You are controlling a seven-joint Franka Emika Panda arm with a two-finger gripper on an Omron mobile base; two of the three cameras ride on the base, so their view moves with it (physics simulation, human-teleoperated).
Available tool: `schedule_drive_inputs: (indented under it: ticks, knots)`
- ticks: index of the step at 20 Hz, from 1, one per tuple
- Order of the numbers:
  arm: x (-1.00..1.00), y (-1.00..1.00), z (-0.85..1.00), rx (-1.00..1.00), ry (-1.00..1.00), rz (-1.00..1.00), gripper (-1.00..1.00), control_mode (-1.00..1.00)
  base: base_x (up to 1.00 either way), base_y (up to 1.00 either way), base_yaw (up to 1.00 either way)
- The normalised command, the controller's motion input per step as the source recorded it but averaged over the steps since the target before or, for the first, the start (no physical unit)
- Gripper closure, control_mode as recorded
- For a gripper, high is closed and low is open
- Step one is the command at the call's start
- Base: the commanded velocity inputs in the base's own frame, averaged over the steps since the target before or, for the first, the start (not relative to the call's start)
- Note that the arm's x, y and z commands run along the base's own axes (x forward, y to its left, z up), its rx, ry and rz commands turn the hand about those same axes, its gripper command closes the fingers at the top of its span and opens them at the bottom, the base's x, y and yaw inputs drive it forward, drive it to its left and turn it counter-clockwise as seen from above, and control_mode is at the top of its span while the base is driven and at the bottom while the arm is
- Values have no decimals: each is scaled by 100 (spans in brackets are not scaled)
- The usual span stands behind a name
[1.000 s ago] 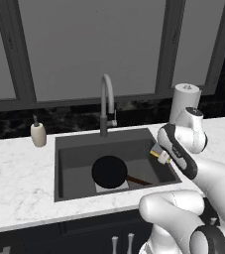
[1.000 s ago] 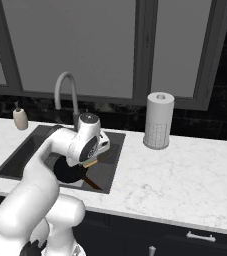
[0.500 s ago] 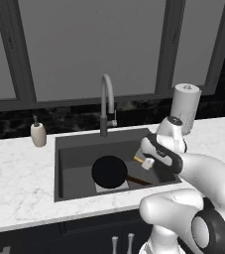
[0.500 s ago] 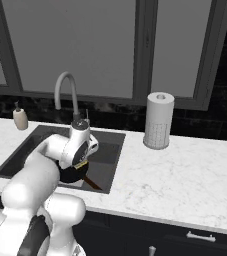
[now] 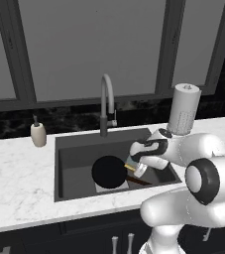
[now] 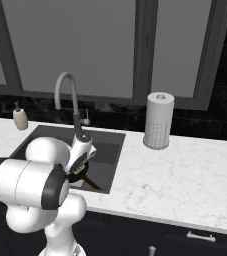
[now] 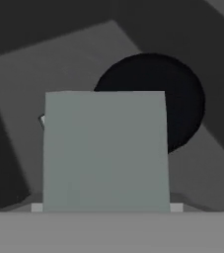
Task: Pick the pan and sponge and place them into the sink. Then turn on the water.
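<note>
The black pan (image 5: 109, 172) lies on the floor of the dark grey sink (image 5: 64, 149), its reddish-brown handle (image 5: 140, 180) pointing right. Just above the pan's right side, over the basin, hangs my gripper (image 5: 135, 165), shut on the sponge (image 5: 130, 168), whose yellow edge peeks out. In the hand view the sponge's grey-green face (image 7: 106, 153) sits close in front, with the pan (image 7: 177, 99) behind it. From the right base view, the gripper (image 6: 80, 167) shows over the pan's round body. The gooseneck faucet (image 5: 106, 99) stands behind the sink; no water is running.
A cream soap dispenser (image 5: 38, 134) stands on the white marble counter left of the sink. A paper towel roll (image 5: 185, 109) stands at the back right. My own arm stretches across the sink's right rim. Dark cabinets run below the counter front.
The arm has swung left and down with the sponge, from above the sink's right rim to over the basin beside the pan. The pan has not moved.
</note>
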Motion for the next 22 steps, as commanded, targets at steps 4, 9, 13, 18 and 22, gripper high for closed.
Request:
schedule_drive_inputs:
  ticks: [4,9,13,18,22]
  knots:
    - [41,36,-39,0,0,5,100,-100,0,0,0]
    - [49,29,-33,0,2,0,100,-100,0,0,0]
    - [42,7,-47,0,1,0,100,-100,0,0,0]
    - [28,0,-48,0,0,0,100,-100,0,0,0]
    - [32,1,-45,0,0,0,100,-100,0,0,0]
